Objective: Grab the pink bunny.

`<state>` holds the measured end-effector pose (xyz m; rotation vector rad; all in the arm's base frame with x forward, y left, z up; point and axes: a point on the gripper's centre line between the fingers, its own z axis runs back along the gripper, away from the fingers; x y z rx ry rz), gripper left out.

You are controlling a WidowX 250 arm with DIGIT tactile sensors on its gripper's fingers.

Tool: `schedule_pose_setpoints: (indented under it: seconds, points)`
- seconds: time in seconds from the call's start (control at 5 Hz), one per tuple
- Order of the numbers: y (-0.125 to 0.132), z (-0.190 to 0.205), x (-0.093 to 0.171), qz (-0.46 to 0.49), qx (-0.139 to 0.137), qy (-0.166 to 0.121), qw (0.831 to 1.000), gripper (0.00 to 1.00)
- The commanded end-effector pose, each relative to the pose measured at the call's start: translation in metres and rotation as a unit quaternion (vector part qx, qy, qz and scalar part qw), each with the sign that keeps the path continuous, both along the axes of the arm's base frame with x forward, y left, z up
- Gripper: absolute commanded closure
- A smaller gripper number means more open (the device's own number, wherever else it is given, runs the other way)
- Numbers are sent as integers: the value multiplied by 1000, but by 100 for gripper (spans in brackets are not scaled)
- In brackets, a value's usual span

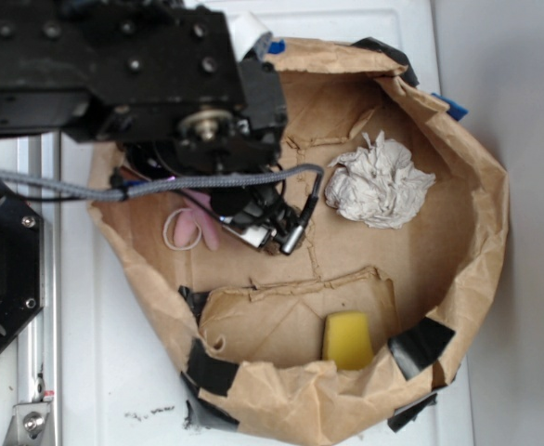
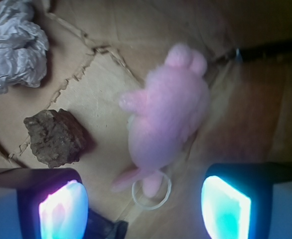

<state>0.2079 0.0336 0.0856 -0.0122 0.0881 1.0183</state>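
The tool (image 2: pixel 145 206) hangs open, its two pads (image 2: pixel 61 211) wide apart and nothing between them. The bunny (image 2: pixel 168 117) lies flat on the brown paper floor of the bag (image 1: pixel 481 232), just ahead of the tool and a little toward the right-hand pad as the wrist view shows it. Its long axis runs away from the tool and slants slightly right: the ears and the cream cord loop (image 2: pixel 151 194) point back into the gap, the rounder end lies farther off. So the gap already sits over the ear end, but the thick of the body is still forward of the pads. From the side, the pink bunny shows only partly under the arm, loop beside it, so I cannot tell how high the tool stands above it. To my eye the coming move turns on going forward along that axis and a touch right, then down, so the pads close across the narrow width of the body, not on the ears. A brown lump (image 2: pixel 56 137) sits ahead of the left pad, apart from the bunny; the paper ball (image 2: pixel 14 47) is farther off on that side.
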Motion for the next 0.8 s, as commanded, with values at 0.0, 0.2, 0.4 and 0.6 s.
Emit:
schedule_pose_setpoints:
  seconds: [0.0, 0.2, 0.4, 0.6]
  points:
    - [4, -3, -2, 70, 7, 8, 997, 0]
    - [7, -8, -11, 115, 13, 11, 993, 0]
    - [11, -9, -13, 134, 25, 1, 991, 0]
    - [14, -13, -13, 142, 43, -6, 989, 0]
